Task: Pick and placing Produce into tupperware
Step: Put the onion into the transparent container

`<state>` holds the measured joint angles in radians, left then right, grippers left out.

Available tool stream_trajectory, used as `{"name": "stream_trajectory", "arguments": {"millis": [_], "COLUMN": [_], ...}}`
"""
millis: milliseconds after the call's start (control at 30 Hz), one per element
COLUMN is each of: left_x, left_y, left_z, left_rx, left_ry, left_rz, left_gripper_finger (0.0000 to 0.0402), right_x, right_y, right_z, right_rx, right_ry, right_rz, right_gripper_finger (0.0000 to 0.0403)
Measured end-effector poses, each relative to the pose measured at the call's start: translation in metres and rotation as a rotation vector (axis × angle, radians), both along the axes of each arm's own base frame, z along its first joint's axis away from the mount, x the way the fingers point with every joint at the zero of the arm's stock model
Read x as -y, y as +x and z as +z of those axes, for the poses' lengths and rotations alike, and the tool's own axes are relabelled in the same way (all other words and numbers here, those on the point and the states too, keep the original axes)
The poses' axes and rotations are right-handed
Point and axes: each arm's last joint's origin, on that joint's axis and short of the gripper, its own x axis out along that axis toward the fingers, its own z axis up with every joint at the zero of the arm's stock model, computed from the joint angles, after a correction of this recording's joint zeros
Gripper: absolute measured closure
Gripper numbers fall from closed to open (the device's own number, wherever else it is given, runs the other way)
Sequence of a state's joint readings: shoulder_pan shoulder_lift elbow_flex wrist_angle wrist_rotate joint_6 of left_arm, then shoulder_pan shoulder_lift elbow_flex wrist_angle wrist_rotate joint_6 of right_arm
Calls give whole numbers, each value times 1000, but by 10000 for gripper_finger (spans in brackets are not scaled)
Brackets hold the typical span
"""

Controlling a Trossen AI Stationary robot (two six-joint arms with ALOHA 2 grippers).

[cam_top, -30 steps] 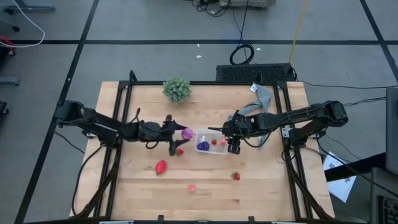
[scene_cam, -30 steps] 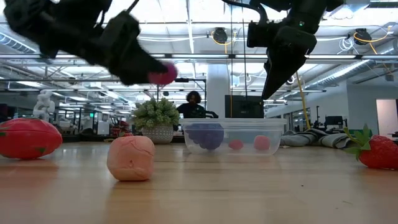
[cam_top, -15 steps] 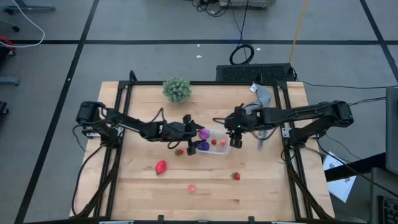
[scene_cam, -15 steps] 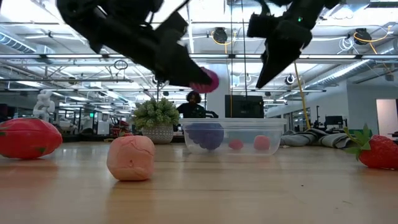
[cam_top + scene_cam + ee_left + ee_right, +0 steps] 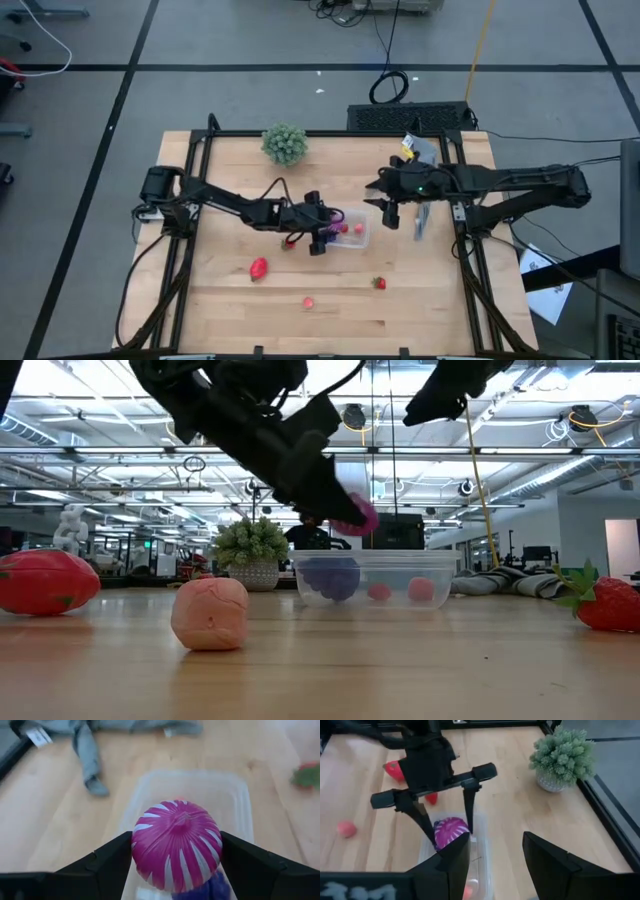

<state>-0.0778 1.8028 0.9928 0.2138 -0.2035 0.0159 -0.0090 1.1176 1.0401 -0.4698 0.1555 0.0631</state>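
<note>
A: Where's the magenta striped ball (image 5: pixel 175 845)?

B: Clamped between the left gripper's (image 5: pixel 322 232) fingers, hanging just above the open tupperware (image 5: pixel 375 579), presumably so it falls inside on release. A purple grape cluster (image 5: pixel 331 576) and two small red pieces already sit in there.

A: And the right gripper (image 5: pixel 390 213)?

B: Raised beside the tub, fingers apart and empty, probably keeping clear. Strawberries (image 5: pixel 606 605) wait on the table.
</note>
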Motion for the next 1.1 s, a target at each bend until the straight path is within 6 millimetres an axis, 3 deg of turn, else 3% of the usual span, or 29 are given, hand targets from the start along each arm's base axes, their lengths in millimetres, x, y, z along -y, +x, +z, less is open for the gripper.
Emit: {"name": "stream_trajectory", "arguments": {"millis": [367,733,1100], "left_x": [6,4,-3], "left_y": [23,43,41], "left_z": [6,18,19], "left_rx": [-34,-250,-309], "left_ry": [15,128,155], "left_rz": [-11,-8,4], "left_gripper_finger": [118,117,121], "right_x": [0,0,5], "right_y": [4,4,8], "right_z": [-6,-7,0], "right_rx": [-31,-43,31], "right_ry": [0,-3,-57], "right_rz": [1,3,7], "right_gripper_finger": [229,229,229]}}
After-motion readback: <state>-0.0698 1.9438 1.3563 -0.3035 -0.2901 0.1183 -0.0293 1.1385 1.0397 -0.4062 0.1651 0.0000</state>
